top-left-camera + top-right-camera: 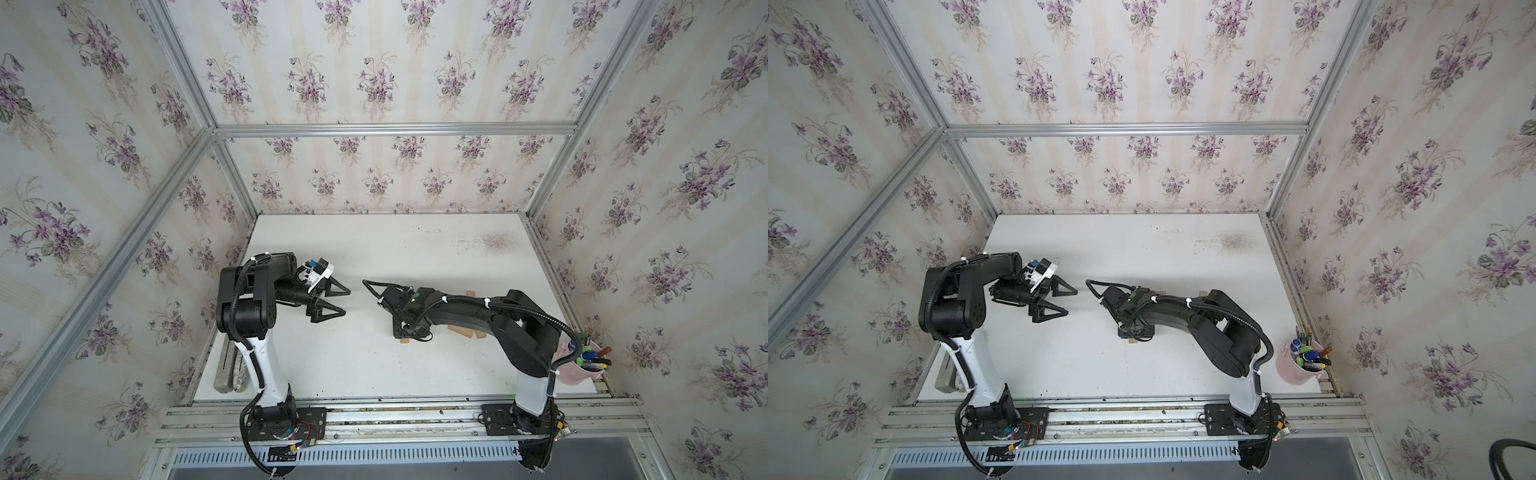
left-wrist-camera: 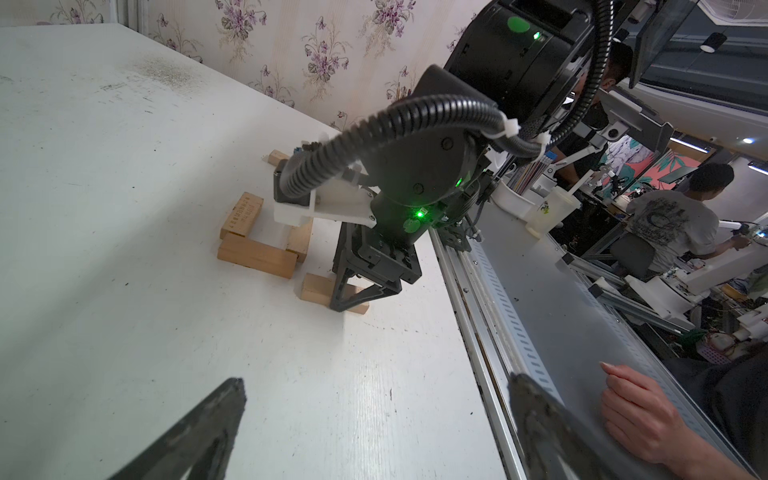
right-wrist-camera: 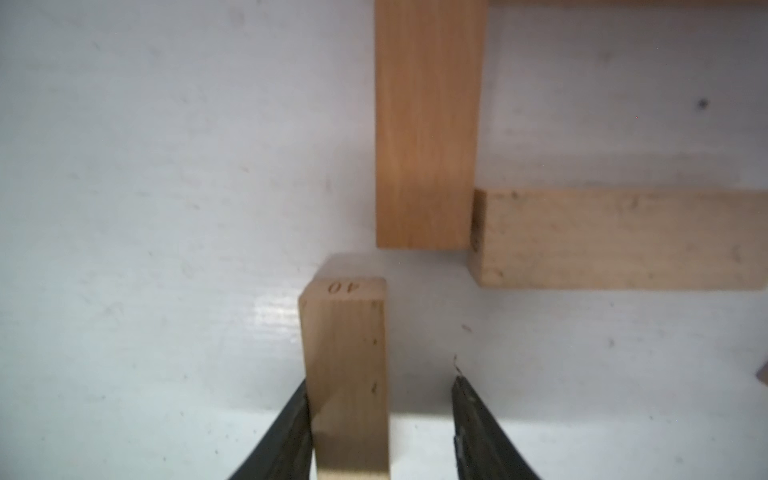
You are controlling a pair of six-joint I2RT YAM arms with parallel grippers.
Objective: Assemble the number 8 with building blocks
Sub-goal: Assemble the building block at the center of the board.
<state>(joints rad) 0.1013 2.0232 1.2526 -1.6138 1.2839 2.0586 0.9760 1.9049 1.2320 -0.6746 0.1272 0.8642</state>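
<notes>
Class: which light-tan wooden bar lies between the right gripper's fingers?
The wooden bar stamped 40 on its end, inside the right gripper; the darker bar and paler bar beyond it meet at a corner.

Black-and-white arms (image 1: 266,365), corrugated black cables (image 2: 395,120)

Floral wallpaper walls (image 1: 374,83) enclose a white table (image 1: 374,249).

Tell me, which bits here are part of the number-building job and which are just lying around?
Belongs to the job: the light-tan wooden rectangular blocks.
Just lying about: the pink cup of pens; the long grey slabs.
</notes>
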